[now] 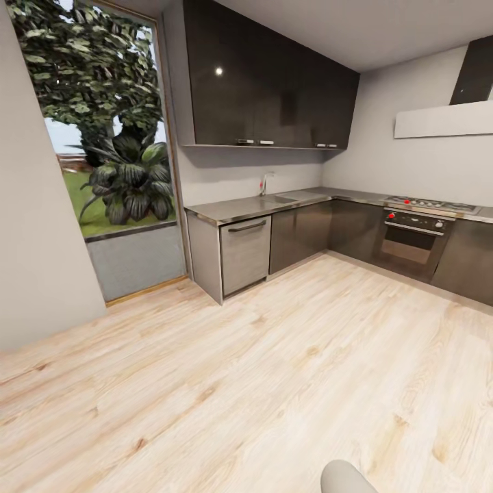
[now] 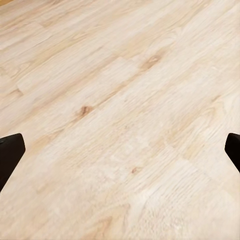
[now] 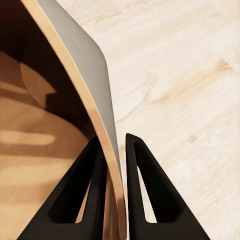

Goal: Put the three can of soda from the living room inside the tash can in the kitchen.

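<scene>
At the 6 o'clock edge of the head view a rounded pale grey shape [image 1: 346, 478] pokes into the frame; what it belongs to cannot be told. In the right wrist view the right gripper [image 3: 116, 145] is closed on the wall of the tash can [image 3: 82, 60], one black finger [image 3: 87, 195] inside against the brown interior and the other outside against the light grey skin, with the rim edge running between them. The can's brown inside shows a slot-shaped handle cut-out and patches of light; its bottom is not visible, so what it holds cannot be told. In the left wrist view the left gripper [image 2: 120, 152] is spread wide, its two black fingertips [image 2: 10, 152] at opposite edges of the frame, nothing between them, only pale wood floor [image 2: 120, 100] below.

In the head view that floor [image 1: 274, 370] stretches out bare toward the kitchen. At about 12 o'clock stands a steel dishwasher front [image 1: 245, 253] under a steel counter [image 1: 253, 207] with a sink and tap [image 1: 263, 183]. Glossy dark upper cabinets [image 1: 267, 82] hang above. At 2 o'clock sits the oven [image 1: 411, 239] with red knobs, a hob on top. At 10 o'clock a tall glass door [image 1: 109, 157] looks onto a tree and broad-leaved plant.
</scene>
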Robot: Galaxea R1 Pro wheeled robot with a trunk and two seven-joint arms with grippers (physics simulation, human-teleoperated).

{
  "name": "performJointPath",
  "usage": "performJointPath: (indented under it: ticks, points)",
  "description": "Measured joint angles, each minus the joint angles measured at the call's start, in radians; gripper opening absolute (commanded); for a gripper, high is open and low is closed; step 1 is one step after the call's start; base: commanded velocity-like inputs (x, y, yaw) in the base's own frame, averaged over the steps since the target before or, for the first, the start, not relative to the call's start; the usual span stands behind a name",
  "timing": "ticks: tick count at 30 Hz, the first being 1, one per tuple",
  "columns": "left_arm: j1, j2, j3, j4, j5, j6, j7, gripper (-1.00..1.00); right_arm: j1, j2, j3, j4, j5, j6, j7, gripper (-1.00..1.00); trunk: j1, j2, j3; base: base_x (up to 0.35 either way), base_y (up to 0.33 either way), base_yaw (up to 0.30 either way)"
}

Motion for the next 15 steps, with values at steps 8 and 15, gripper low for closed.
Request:
performJointPath:
  ticks: [8, 15]
  points:
    - [0.000, 0.000, 0.000, 0.000, 0.000, 0.000, 0.000, 1.00, 0.000, 0.000, -0.002, -0.001, -0.001, 0.000, 0.000, -1.00, 0.000, 0.000, 0.000, 0.000, 0.000, 0.000]
    - [0.000, 0.000, 0.000, 0.000, 0.000, 0.000, 0.000, 1.00, 0.000, 0.000, -0.002, 0.001, -0.001, 0.000, 0.000, -1.00, 0.000, 0.000, 0.000, 0.000, 0.000, 0.000]
